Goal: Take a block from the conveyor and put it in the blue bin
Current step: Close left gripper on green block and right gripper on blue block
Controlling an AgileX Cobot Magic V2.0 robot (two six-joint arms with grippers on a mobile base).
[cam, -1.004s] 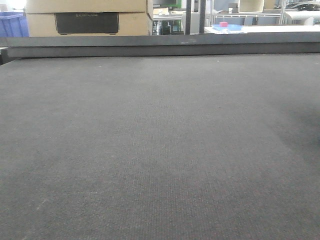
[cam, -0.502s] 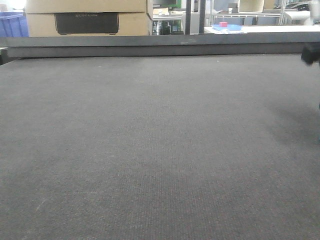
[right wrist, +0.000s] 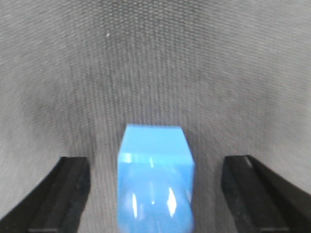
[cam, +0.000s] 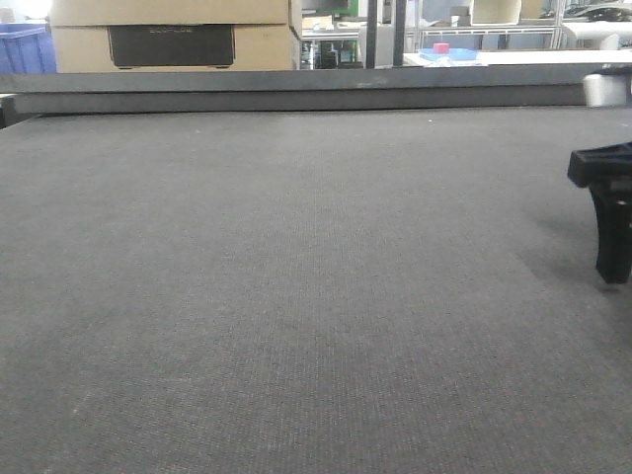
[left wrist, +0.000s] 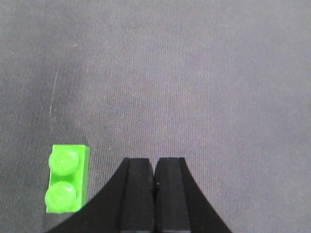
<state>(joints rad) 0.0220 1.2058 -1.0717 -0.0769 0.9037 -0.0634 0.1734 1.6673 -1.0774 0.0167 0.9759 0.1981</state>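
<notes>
**A blue block between the wide right fingers, a green block beside the closed left ones**

In the right wrist view we see the right gripper (right wrist: pixel 155 162) low over the conveyor (right wrist: pixel 155 63). Its two black fingers (right wrist: pixel 65 194) stand far apart, one at each lower corner of the picture. The blue block (right wrist: pixel 155 189) lies on the belt between them, about in the middle. There is a clear gap on each side, so neither finger touches it. The block is blurred, and we cannot tell the details of its top.

In the left wrist view the left gripper (left wrist: pixel 154 167) has its fingers pressed together, with only a thin line between them and nothing held. A green block (left wrist: pixel 67 179) with two round studs lies on the belt just beside the fingers, to the left in this picture. It is near them, but we cannot tell if it touches.

In the front view the grey woven belt fills nearly the whole picture. At the right edge one black finger (cam: pixel 612 232) hangs down, with its tip close to the belt. Neither block shows in this view. The long dark rail (cam: pixel 296 91) runs along the far side. Behind it we see a cardboard box (cam: pixel 173 35) and, at the far left, part of a blue bin (cam: pixel 20 49).
</notes>
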